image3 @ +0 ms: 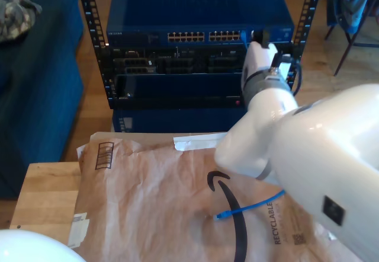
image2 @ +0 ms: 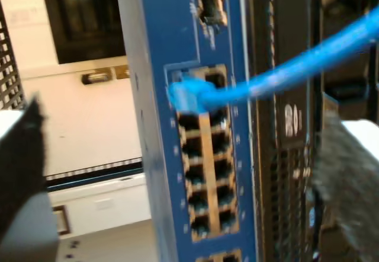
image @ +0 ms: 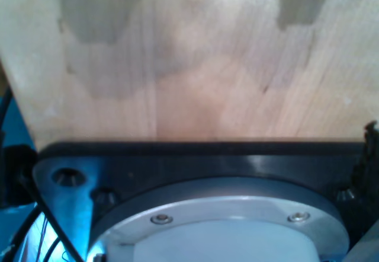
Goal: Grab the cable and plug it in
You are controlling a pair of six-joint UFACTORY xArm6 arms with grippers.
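My first gripper's camera looks down at a wood table (image: 195, 78) w/ a black base plate (image: 207, 155) and a silver ring (image: 225, 214) near the lens, and that gripper is open.

In the exterior view, close to the camera, there's a brown paper mailer (image3: 154, 203) lying on the wood table (image3: 44, 197). One end of the blue cable (image3: 246, 207) lies on the paper, w/ its small plug (image3: 218, 216) loose and pointing to the exterior view's left. The rest of that bit goes under the big white arm (image3: 308, 149) at the exterior view's right.

That arm reaches out away from the table to the rack (image3: 198, 42). My second gripper (image3: 265, 35) is up at the blue switch (image3: 198, 13), by the right end of its row of ports in the exterior view.

In the second wrist view, the cable (image2: 296, 66) has its other plug (image2: 190, 94) stuck in a port (image2: 204, 81) of the blue switch (image2: 157, 131), at one end of the block of ports. The fingers (image2: 23, 167) are dark blurs at both edges, far apart, so the hand is wide open. They hold nothing. The cable runs off from the port past the other finger (image2: 346, 179), not touching it as far as I can see.
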